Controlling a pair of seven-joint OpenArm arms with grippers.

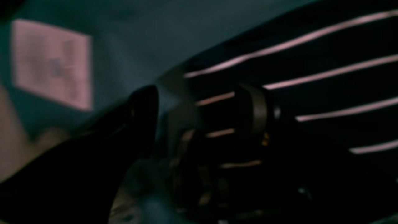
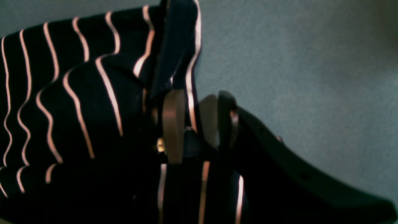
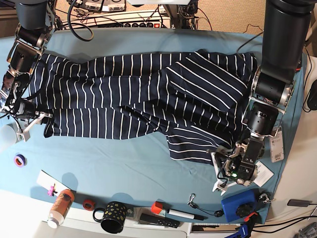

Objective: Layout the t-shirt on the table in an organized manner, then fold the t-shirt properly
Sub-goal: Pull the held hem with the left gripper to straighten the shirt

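The navy t-shirt (image 3: 138,94) with thin white stripes lies spread lengthwise across the teal table (image 3: 124,168), rumpled, with one part folded over at the right. At the left edge of the base view, my right gripper (image 3: 29,121) is part open at the shirt's edge. In the right wrist view, a fold of striped fabric (image 2: 183,56) rises between its fingers (image 2: 172,124), but the right gripper (image 2: 197,121) is not shut on the cloth. My left gripper (image 3: 221,173) sits at the shirt's lower right corner. The left wrist view is blurred, with the left gripper (image 1: 199,115) jaws wide apart over the shirt's edge (image 1: 279,62).
Along the table's front edge stand a dotted black mug (image 3: 113,217), an orange bottle (image 3: 59,208), a purple tape ring (image 3: 20,160), a red ring (image 3: 88,204), a marker (image 3: 181,214) and a blue box (image 3: 240,206). Paper tags (image 3: 277,146) lie beside the left arm. Cables run along the back.
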